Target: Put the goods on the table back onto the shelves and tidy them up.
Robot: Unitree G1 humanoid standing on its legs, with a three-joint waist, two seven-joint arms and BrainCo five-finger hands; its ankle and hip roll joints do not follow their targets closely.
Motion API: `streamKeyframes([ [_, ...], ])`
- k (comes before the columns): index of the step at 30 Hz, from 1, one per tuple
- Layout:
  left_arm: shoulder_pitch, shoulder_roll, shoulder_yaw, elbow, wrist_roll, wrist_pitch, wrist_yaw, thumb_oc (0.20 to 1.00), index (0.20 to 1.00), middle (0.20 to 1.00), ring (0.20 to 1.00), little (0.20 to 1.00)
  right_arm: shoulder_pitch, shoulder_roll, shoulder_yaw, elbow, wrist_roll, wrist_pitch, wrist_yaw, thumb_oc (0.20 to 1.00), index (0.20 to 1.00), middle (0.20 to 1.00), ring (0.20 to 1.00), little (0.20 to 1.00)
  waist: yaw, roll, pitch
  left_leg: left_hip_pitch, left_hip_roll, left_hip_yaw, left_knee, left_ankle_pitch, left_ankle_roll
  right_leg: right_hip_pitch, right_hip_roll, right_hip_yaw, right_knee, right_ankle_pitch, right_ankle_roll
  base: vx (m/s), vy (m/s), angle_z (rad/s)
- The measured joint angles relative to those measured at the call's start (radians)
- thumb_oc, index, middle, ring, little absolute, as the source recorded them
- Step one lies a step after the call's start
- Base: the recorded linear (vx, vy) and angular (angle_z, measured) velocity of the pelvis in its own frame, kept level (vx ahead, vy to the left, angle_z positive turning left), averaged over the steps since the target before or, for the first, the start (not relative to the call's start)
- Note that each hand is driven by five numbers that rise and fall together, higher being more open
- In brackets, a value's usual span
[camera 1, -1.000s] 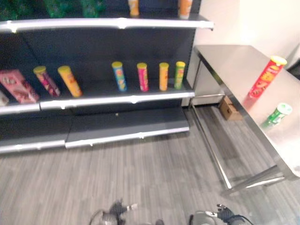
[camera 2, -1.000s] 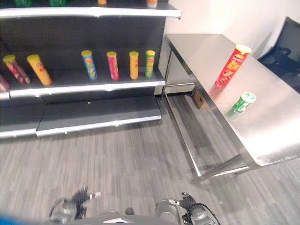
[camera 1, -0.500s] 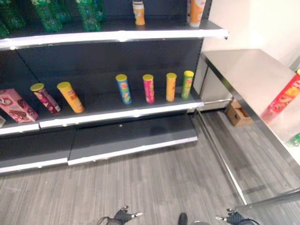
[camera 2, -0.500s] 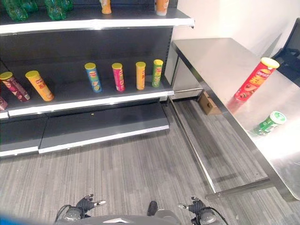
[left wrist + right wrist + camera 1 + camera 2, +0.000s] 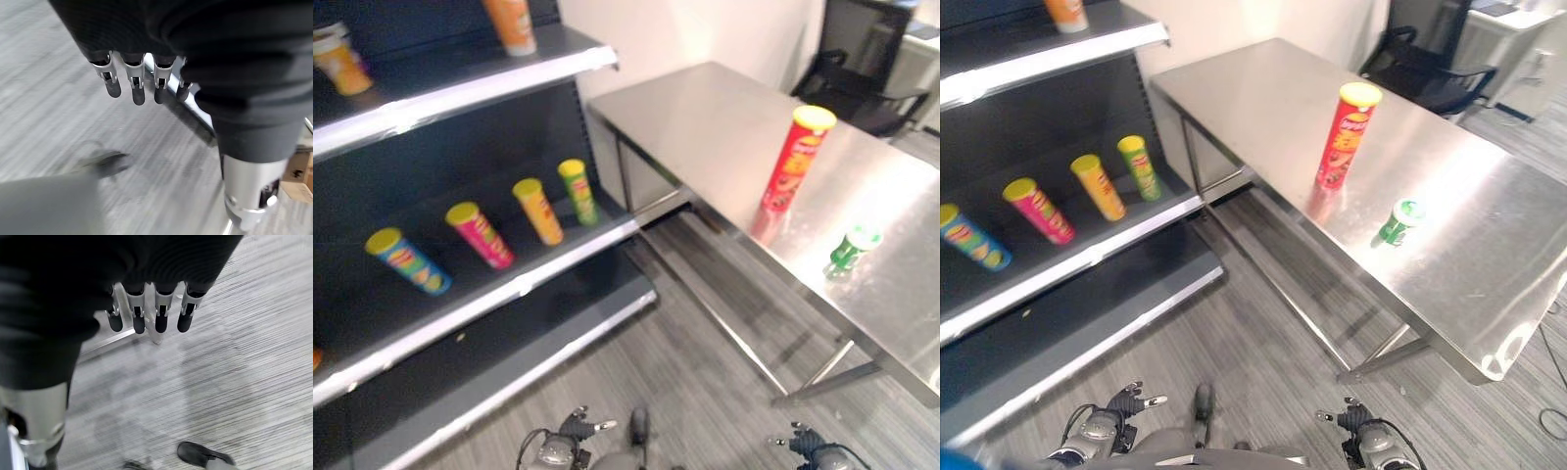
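Left to right: shelves (image 5: 480, 304) carry 4 tilted cans; the steel table (image 5: 1263, 108) holds 1 upright red can (image 5: 1347, 132) and 1 small green can (image 5: 1398, 219). Both lie ahead and right, nearer the right hand (image 5: 146, 313). Left hand (image 5: 142, 78) and right hang low, fingers released, over grey flooring (image 5: 705, 372).

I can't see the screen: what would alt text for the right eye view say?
A steel table holds a tall red canister standing upright and a small green canister near it. To the left, dark shelves carry a row of colourful canisters, and both robot hands hang low over grey flooring.
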Motion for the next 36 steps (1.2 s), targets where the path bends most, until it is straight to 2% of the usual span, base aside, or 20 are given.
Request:
streamKeyframes([
  [1, 0.001, -0.005, 0.0, -0.001, 0.0, -0.001, 0.0, 1.0, 1.0, 1.0, 1.0, 1.0, 0.042, 0.003, -0.002, 0.003, -0.001, 0.007, 0.001, 1.0, 1.0, 1.0, 1.0, 1.0, -0.014, 0.013, -0.005, 0.026, 0.009, 0.011, -0.002, 0.047, 0.053, 0.026, 0.002, -0.026, 0.011, -0.008, 0.021, 0.24, 0.277, -0.15],
  [2, 0.036, -0.007, -0.005, 0.017, 0.001, 0.002, 0.0, 1.0, 1.0, 1.0, 1.0, 1.0, 0.053, 0.021, -0.002, 0.006, -0.001, 0.006, 0.001, 1.0, 1.0, 1.0, 1.0, 1.0, -0.016, 0.042, -0.024, 0.072, 0.019, 0.035, -0.002, 0.031, 0.07, 0.014, 0.0, -0.033, 0.11, -0.039, 0.07, 0.28, 0.398, -0.21],
  [3, 0.016, -0.01, -0.014, 0.03, 0.004, 0.001, 0.0, 1.0, 1.0, 1.0, 1.0, 1.0, 0.064, 0.027, -0.003, 0.004, -0.001, 0.006, 0.003, 1.0, 1.0, 1.0, 1.0, 1.0, -0.016, 0.08, -0.038, 0.085, 0.013, 0.025, 0.005, 0.013, 0.088, -0.032, -0.031, -0.091, 0.12, -0.095, 0.089, 0.2, 0.333, -0.35],
  [4, 0.006, -0.008, -0.014, 0.032, 0.004, 0.002, 0.001, 1.0, 1.0, 1.0, 1.0, 1.0, 0.066, 0.027, -0.006, 0.004, -0.001, 0.006, 0.002, 1.0, 1.0, 1.0, 1.0, 1.0, -0.016, 0.089, -0.039, 0.087, 0.013, 0.024, 0.005, 0.009, 0.092, -0.054, -0.045, -0.099, 0.101, -0.092, 0.095, 0.16, 0.292, 0.1],
  [6, 0.004, -0.001, -0.015, 0.033, 0.005, 0.0, 0.001, 1.0, 1.0, 1.0, 1.0, 1.0, 0.053, 0.026, -0.017, -0.001, -0.001, 0.006, 0.002, 1.0, 1.0, 1.0, 1.0, 1.0, -0.004, 0.095, -0.042, 0.087, 0.012, 0.04, 0.005, 0.009, 0.092, -0.103, -0.071, -0.102, 0.089, -0.083, 0.109, 0.02, 0.083, -0.11],
  [7, -0.007, 0.022, -0.024, 0.033, 0.005, 0.0, 0.001, 1.0, 1.0, 1.0, 1.0, 1.0, 0.035, 0.026, -0.017, -0.023, 0.0, 0.001, 0.002, 1.0, 1.0, 1.0, 1.0, 1.0, 0.012, 0.085, -0.05, 0.091, 0.012, 0.06, 0.005, -0.01, 0.062, -0.225, -0.11, -0.096, 0.145, -0.049, 0.141, -0.04, 0.177, -0.17],
  [9, 0.003, 0.037, -0.03, 0.032, 0.005, 0.001, 0.0, 1.0, 1.0, 1.0, 1.0, 1.0, 0.025, 0.028, -0.05, -0.027, 0.001, -0.001, 0.002, 1.0, 1.0, 1.0, 1.0, 1.0, 0.015, 0.067, -0.057, 0.098, 0.011, 0.067, 0.005, -0.021, 0.053, -0.284, -0.125, -0.084, 0.218, -0.048, 0.14, -0.04, 0.138, -0.28],
  [10, 0.022, 0.067, -0.056, 0.013, 0.005, 0.003, -0.001, 1.0, 1.0, 1.0, 1.0, 1.0, 0.016, 0.009, -0.15, -0.027, 0.017, -0.016, 0.005, 1.0, 1.0, 1.0, 1.0, 1.0, 0.017, 0.039, -0.039, 0.11, -0.004, 0.108, 0.005, -0.031, 0.067, -0.422, -0.144, -0.038, 0.479, 0.005, 0.22, 0.01, -0.01, -0.6],
  [11, 0.022, 0.077, -0.073, 0.013, 0.006, 0.004, -0.003, 1.0, 1.0, 1.0, 1.0, 1.0, 0.017, -0.01, -0.177, -0.025, 0.018, -0.021, 0.002, 1.0, 1.0, 1.0, 1.0, 1.0, 0.009, 0.043, -0.027, 0.116, 0.002, 0.119, 0.005, -0.031, 0.067, -0.475, -0.145, -0.035, 0.574, 0.011, 0.238, 0.01, -0.036, -0.57],
  [13, -0.009, 0.078, -0.069, 0.024, 0.008, 0.001, -0.001, 1.0, 1.0, 1.0, 1.0, 1.0, 0.07, -0.097, -0.201, 0.085, 0.042, 0.006, -0.01, 1.0, 1.0, 1.0, 1.0, 1.0, 0.012, 0.044, -0.023, 0.113, 0.011, 0.116, -0.002, -0.055, 0.058, -0.414, -0.214, -0.091, 0.224, 0.031, 0.216, 0.1, -0.114, -0.13],
  [15, -0.013, 0.088, -0.029, 0.038, 0.014, 0.001, -0.002, 1.0, 1.0, 1.0, 1.0, 1.0, 0.128, -0.086, -0.288, 0.126, 0.059, 0.003, -0.018, 1.0, 1.0, 1.0, 1.0, 1.0, 0.013, 0.016, -0.033, 0.12, 0.019, 0.12, -0.002, -0.057, 0.037, -0.356, -0.214, -0.076, 0.104, 0.07, 0.212, 0.11, -0.108, -0.06],
  [19, 0.018, 0.081, -0.029, 0.04, 0.016, 0.0, -0.01, 1.0, 1.0, 1.0, 1.0, 1.0, 0.234, -0.084, -0.34, 0.212, 0.101, 0.017, -0.019, 1.0, 1.0, 1.0, 1.0, 1.0, 0.007, -0.036, -0.071, 0.161, 0.04, 0.111, -0.002, -0.078, -0.004, -0.238, -0.196, -0.127, -0.005, 0.213, 0.173, 0.12, -0.116, 0.04],
  [22, 0.016, 0.049, -0.032, 0.021, 0.016, 0.0, -0.018, 1.0, 1.0, 1.0, 1.0, 1.0, 0.243, -0.129, -0.366, 0.223, 0.127, 0.018, -0.019, 1.0, 1.0, 1.0, 1.0, 1.0, 0.005, 0.019, -0.093, 0.171, 0.101, 0.11, 0.004, -0.089, -0.033, -0.226, -0.134, -0.134, -0.001, 0.196, 0.134, 0.07, -0.052, -0.03],
  [25, 0.01, 0.056, -0.055, 0.022, 0.047, 0.0, -0.027, 1.0, 1.0, 1.0, 1.0, 1.0, 0.264, -0.34, -0.654, 0.334, 0.175, 0.027, -0.005, 1.0, 1.0, 1.0, 1.0, 1.0, -0.006, 0.045, -0.106, 0.18, 0.109, 0.096, -0.002, -0.096, -0.058, -0.21, -0.129, -0.146, -0.006, 0.179, 0.13, 0.06, -0.019, 0.14],
  [28, 0.011, 0.082, -0.07, 0.043, 0.069, 0.004, -0.037, 1.0, 1.0, 1.0, 1.0, 1.0, 0.375, -0.61, -0.841, 0.408, 0.216, 0.058, -0.045, 1.0, 1.0, 1.0, 1.0, 1.0, -0.043, 0.024, -0.102, 0.17, 0.113, 0.089, -0.002, -0.093, -0.057, -0.215, -0.127, -0.155, -0.005, 0.176, 0.134, 0.03, 0.016, 0.05],
  [29, 0.014, 0.085, -0.07, 0.042, 0.084, 0.003, -0.037, 1.0, 1.0, 1.0, 1.0, 1.0, 0.373, -0.63, -0.872, 0.389, 0.237, 0.063, -0.054, 1.0, 1.0, 1.0, 1.0, 1.0, -0.049, 0.006, -0.101, 0.17, 0.114, 0.092, -0.002, -0.092, -0.058, -0.218, -0.124, -0.151, -0.005, 0.176, 0.133, 0.02, 0.022, -0.14],
  [30, 0.022, 0.08, -0.071, 0.043, 0.085, 0.004, -0.035, 1.0, 1.0, 1.0, 1.0, 1.0, 0.357, -0.68, -1.009, 0.325, 0.264, 0.067, -0.084, 1.0, 1.0, 1.0, 1.0, 1.0, -0.07, -0.002, -0.107, 0.17, 0.113, 0.101, -0.002, -0.093, -0.059, -0.222, -0.124, -0.142, -0.005, 0.177, 0.133, 0.03, 0.024, -0.15],
  [33, 0.053, 0.069, -0.063, 0.023, 0.083, 0.001, -0.012, 1.0, 1.0, 1.0, 1.0, 1.0, 0.379, -0.723, -1.206, 0.037, 0.31, 0.037, -0.21, 1.0, 1.0, 1.0, 1.0, 1.0, -0.086, 0.005, -0.115, 0.17, 0.111, 0.107, 0.004, -0.093, -0.06, -0.224, -0.123, -0.138, -0.001, 0.182, 0.129, 0.01, 0.044, -0.1],
  [34, 0.101, 0.039, -0.037, 0.003, 0.084, 0.0, -0.003, 1.0, 1.0, 1.0, 1.0, 1.0, 0.423, -0.696, -1.265, -0.39, 0.325, -0.013, -0.264, 1.0, 1.0, 1.0, 1.0, 1.0, -0.115, 0.04, -0.12, 0.174, 0.104, 0.119, 0.004, -0.095, -0.062, -0.232, -0.122, -0.122, -0.001, 0.188, 0.132, -0.03, 0.053, -0.31],
  [36, 0.108, 0.02, -0.019, -0.002, 0.084, 0.0, -0.004, 1.0, 1.0, 1.0, 1.0, 1.0, 0.432, -0.717, -1.139, -0.581, 0.291, -0.113, -0.276, 1.0, 1.0, 1.0, 1.0, 1.0, -0.116, 0.052, -0.115, 0.172, 0.102, 0.151, 0.003, -0.095, -0.061, -0.249, -0.118, -0.088, 0.0, 0.201, 0.136, -0.02, 0.046, -0.45],
])
